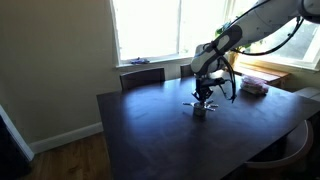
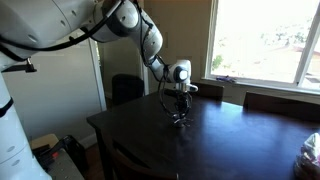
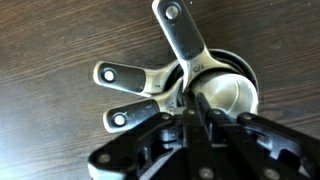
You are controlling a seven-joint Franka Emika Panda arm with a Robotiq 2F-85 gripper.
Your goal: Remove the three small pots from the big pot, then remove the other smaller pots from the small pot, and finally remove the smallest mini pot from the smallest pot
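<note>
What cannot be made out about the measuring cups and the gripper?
- Wrist view: the gripper covers the near rim of the big measuring cup, so the count of small cups inside is hidden.
- Wrist view: whether the gripper pinches anything is blurred.
- Both exterior views: the measuring cups are a glint too small to separate.

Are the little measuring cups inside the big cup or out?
Inside. The wrist view shows small measuring cups nested in the big cup, handles fanned.

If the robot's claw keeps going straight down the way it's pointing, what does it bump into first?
Most likely the nested silver measuring cups, which sit right below the gripper. It may be touching them; depth is unclear. Under them is the dark table.
</note>
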